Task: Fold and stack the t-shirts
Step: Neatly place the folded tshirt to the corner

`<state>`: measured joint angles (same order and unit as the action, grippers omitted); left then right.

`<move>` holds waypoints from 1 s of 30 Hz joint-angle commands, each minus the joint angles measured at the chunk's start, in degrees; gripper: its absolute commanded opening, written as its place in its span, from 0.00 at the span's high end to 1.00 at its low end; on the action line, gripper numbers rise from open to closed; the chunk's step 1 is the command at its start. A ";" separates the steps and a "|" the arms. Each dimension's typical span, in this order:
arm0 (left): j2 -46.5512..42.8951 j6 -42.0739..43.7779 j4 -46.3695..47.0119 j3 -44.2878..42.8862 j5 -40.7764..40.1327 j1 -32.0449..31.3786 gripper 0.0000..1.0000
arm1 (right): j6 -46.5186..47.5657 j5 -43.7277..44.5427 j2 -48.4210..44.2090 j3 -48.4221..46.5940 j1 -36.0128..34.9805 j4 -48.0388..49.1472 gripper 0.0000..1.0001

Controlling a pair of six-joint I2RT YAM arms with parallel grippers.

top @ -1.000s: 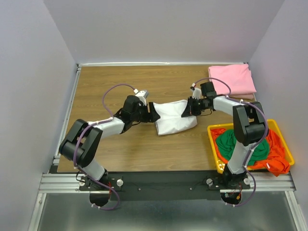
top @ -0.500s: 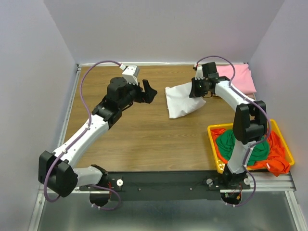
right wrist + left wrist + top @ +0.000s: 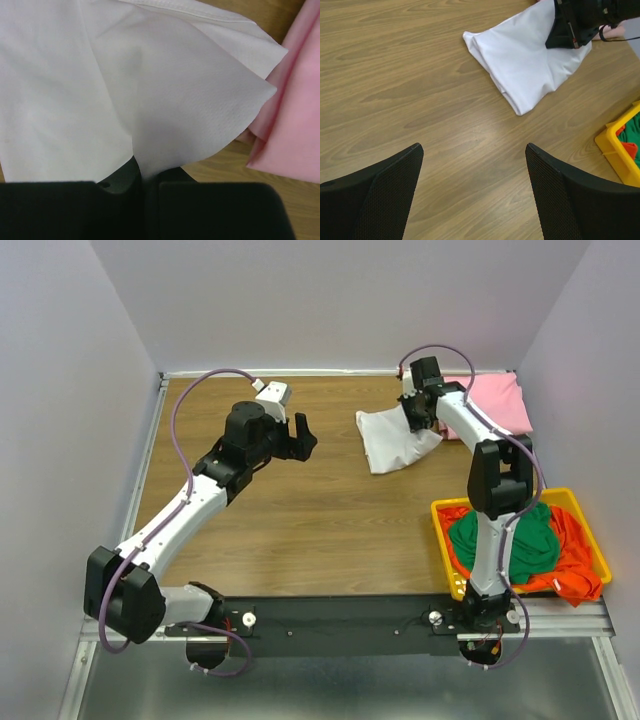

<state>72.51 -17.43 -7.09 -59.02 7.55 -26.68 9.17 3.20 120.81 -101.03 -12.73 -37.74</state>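
Note:
The folded white t-shirt (image 3: 392, 440) lies on the table just left of the folded pink t-shirt (image 3: 495, 400) at the back right. My right gripper (image 3: 417, 418) is shut on the white shirt's right edge (image 3: 150, 130), with pink cloth (image 3: 295, 115) beside it. The white shirt also shows in the left wrist view (image 3: 525, 60). My left gripper (image 3: 300, 435) is open and empty, raised above the wood left of the white shirt. Green (image 3: 505, 540) and orange (image 3: 575, 565) shirts lie bunched in the yellow basket.
The yellow plastic basket (image 3: 440, 540) stands at the front right next to the right arm's base; its corner shows in the left wrist view (image 3: 615, 150). Walls enclose the table at the back and both sides.
My right gripper has dragged the white shirt back and to the right, toward the pink shirt. My left gripper let go of the shirt, opened and drew away up and to the left.

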 commanded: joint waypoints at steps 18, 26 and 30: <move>1.40 2.05 -0.20 0.49 1.33 3.30 0.09 | 12.54 13.15 3.46 -19.81 4.38 -2.78 1.00; 1.41 1.96 -0.29 0.67 1.33 3.74 0.09 | 13.94 12.53 2.50 -21.66 7.19 -4.36 1.00; 1.93 1.96 -0.29 0.67 1.41 3.82 0.09 | 14.65 12.36 2.76 -24.91 8.16 -5.15 0.99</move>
<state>73.63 -16.08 -7.07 -59.00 7.62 -23.31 21.96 14.59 123.66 -121.19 -5.63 -41.63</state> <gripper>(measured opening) 0.906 0.153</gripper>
